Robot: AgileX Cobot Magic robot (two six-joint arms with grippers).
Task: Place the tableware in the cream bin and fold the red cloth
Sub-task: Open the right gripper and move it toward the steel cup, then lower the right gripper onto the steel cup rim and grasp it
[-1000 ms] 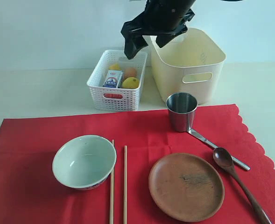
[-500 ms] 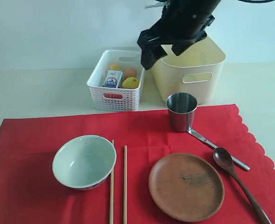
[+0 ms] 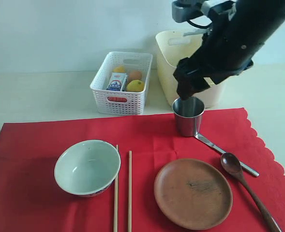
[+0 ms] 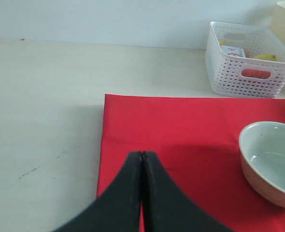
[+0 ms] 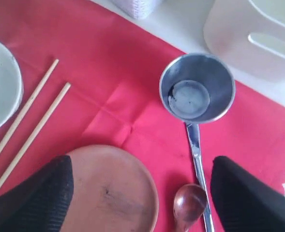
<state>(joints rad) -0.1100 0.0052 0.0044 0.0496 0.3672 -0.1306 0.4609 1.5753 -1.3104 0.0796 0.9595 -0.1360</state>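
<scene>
The left gripper (image 4: 142, 155) hangs over the left edge of the red cloth (image 3: 36, 145), its jaws pressed together on nothing. On the cloth, a pale green bowl (image 3: 87, 166) stands empty, with two chopsticks (image 3: 129, 193) lying side by side just to its right. Behind the cloth, on the bare table, a white basket (image 3: 118, 104) holds a small carton (image 3: 117, 82), a lemon (image 3: 135, 85), an egg (image 3: 135, 75) and another yellow item. Further right, a brown plate (image 3: 193, 193) lies empty. Behind it a steel cup (image 3: 188, 116) stands upright and empty, with a knife (image 3: 224, 154) and a wooden spoon (image 3: 244, 183) to its right. The right gripper (image 3: 194, 88) hovers high above the cloth, in front of the cup, jaws spread wide and holding nothing. The cream bin (image 3: 165, 63) stands behind the cup, and the arm hides most of its inside.
</scene>
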